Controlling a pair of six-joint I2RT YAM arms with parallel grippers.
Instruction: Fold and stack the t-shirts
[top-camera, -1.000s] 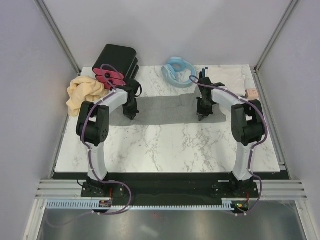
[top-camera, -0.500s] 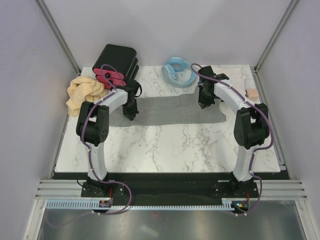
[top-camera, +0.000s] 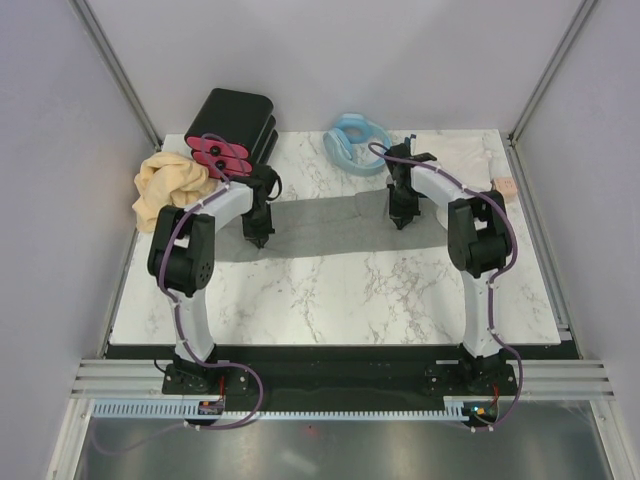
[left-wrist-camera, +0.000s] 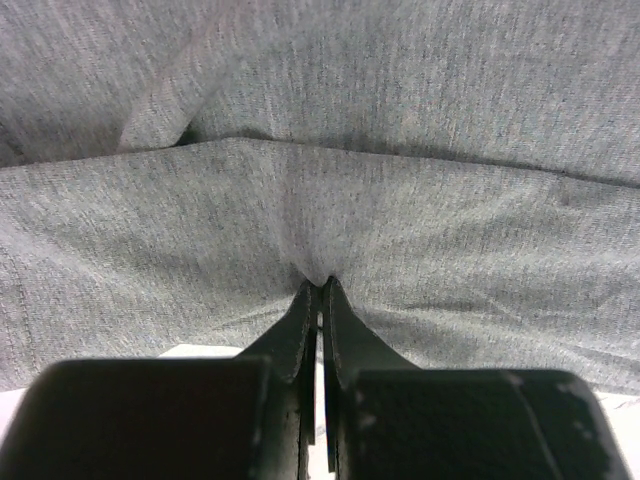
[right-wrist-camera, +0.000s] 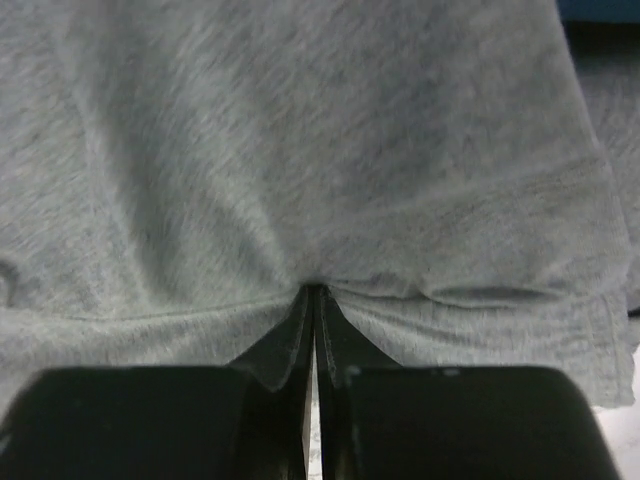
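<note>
The grey t-shirt (top-camera: 330, 222) lies stretched in a wide band across the far half of the marble table (top-camera: 330, 300), between the two arms. It is partly doubled over itself, and the left wrist view shows a fold line running across it. It is soft, light knit cloth with no stiffness. It will sag and drape from wherever it is lifted, cling a little to itself, and drag rather than slide cleanly on the stone. I judge it best taken at two points well apart along one edge or fold, pinched through both layers and kept taut between them. That is how it is held: the left gripper (left-wrist-camera: 322, 285) has its fingers pressed together on a pinch of the cloth at the left end. The right gripper (right-wrist-camera: 314, 292) is likewise closed tight on a gathered pucker near a hemmed edge at the right end. Counting outward, at least four t-shirts show: this grey one, one tan-yellow t-shirt (top-camera: 168, 186) bunched in a heap at the table's far left edge, and what looks like one whitish t-shirt (top-camera: 462, 152) lying flat in the far right corner. The fourth, a dark blue one, shows under the whitish one. Beyond them stand one black box (top-camera: 235, 125) with pink drawers at the far left and one coiled blue hose (top-camera: 355, 142) at the far middle.
</note>
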